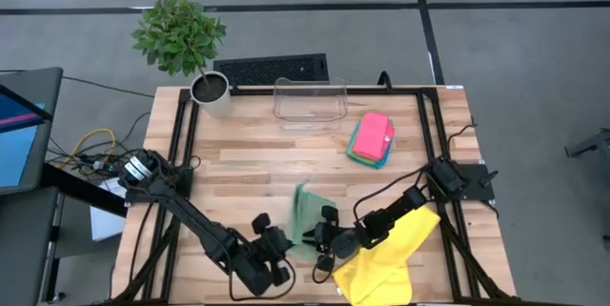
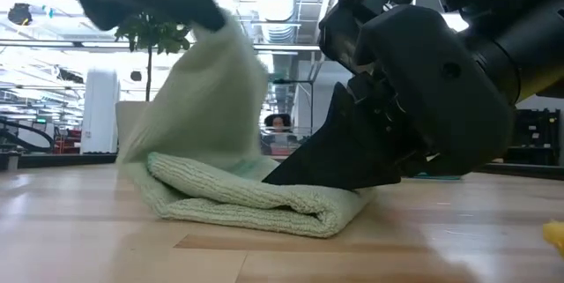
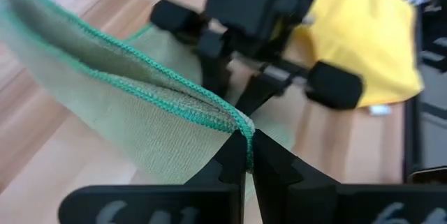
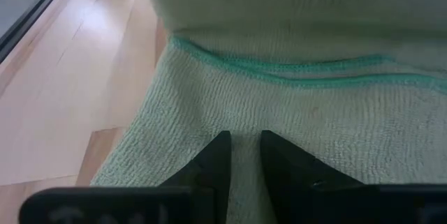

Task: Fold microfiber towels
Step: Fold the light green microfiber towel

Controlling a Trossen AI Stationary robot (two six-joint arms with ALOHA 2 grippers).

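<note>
My left fingers point(image 3: 246, 155) are clenched on the hemmed corner of the sage towel point(image 1: 307, 213), lifting it over; my right fingers point(image 4: 244, 160) press down on the cloth, slightly parted, gripping nothing. The towel lies just beside the yellow towel point(image 1: 386, 258) on the tabletop point(image 1: 248, 163). I judge this mid-fold; next, lay the corner across.

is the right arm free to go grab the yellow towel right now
Probably not yet. The right gripper is pressing down on the sage towel while the left gripper holds its corner. The yellow towel lies beside and partly under the right arm.
</note>
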